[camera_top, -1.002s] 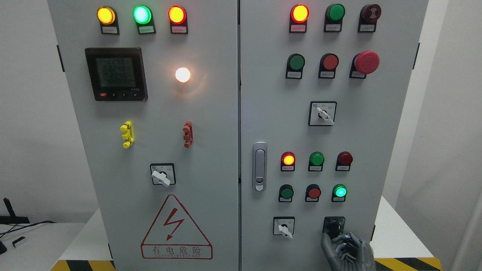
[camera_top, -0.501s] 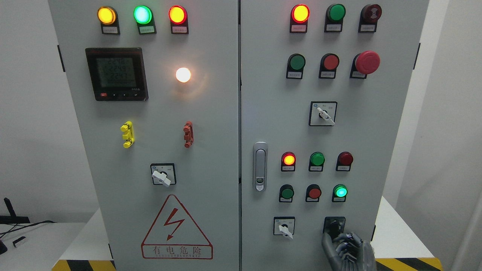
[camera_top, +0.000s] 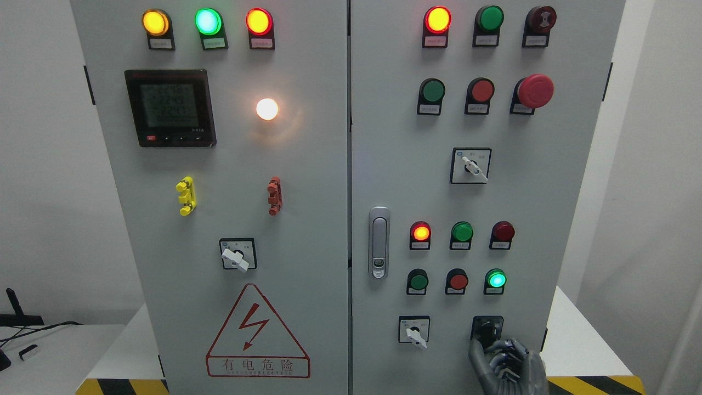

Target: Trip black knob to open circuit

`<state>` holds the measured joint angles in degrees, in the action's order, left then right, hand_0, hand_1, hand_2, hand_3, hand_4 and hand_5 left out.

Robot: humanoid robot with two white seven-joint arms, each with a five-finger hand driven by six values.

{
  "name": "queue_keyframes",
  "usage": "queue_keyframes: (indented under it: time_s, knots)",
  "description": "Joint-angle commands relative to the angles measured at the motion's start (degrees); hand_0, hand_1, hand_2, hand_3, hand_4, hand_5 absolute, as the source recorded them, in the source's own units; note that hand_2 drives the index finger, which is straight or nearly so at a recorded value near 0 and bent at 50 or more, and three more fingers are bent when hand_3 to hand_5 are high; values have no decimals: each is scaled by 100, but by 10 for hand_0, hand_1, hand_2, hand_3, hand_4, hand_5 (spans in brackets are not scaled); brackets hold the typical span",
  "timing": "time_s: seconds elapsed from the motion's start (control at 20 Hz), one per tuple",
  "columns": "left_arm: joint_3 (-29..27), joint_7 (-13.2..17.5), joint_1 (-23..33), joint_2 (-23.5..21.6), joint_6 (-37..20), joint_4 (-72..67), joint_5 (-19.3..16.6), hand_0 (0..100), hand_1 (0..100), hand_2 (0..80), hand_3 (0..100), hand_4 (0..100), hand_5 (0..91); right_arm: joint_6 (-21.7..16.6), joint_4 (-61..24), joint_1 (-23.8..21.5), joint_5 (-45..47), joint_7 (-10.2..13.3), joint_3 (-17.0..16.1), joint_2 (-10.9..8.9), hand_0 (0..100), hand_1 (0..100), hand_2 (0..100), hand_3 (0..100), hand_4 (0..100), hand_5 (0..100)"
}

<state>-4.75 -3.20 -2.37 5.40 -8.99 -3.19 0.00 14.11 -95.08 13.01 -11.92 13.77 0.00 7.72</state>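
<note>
Nothing has visibly moved since the earlier frames: the right hand [camera_top: 507,366] stays at the lower right corner of the right cabinet door [camera_top: 395,181], its grey fingers [camera_top: 500,348] curled up against the black knob [camera_top: 486,331], though whether they actually grip it cannot be told. That knob sits right of one white-handled selector switch [camera_top: 414,332]; two more such selectors show, three in all. Above it stand two rows of three round lamps and buttons each, one red [camera_top: 420,232] and one green [camera_top: 496,279] lit.
</note>
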Motion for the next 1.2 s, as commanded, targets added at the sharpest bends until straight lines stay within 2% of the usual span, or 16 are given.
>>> queue_keyframes:
  time_s: [0.0, 1.15]
  knots:
    - [0, 4, 0, 5, 3, -6, -176, 120, 389, 0, 0, 0, 0, -4, -10, 0, -38, 3, 97, -7, 310, 692, 581, 865, 884, 969]
    - [0, 4, 0, 5, 3, -6, -176, 120, 389, 0, 0, 0, 0, -13, -10, -9, -363, 3, 44, -7, 305, 719, 564, 847, 869, 966]
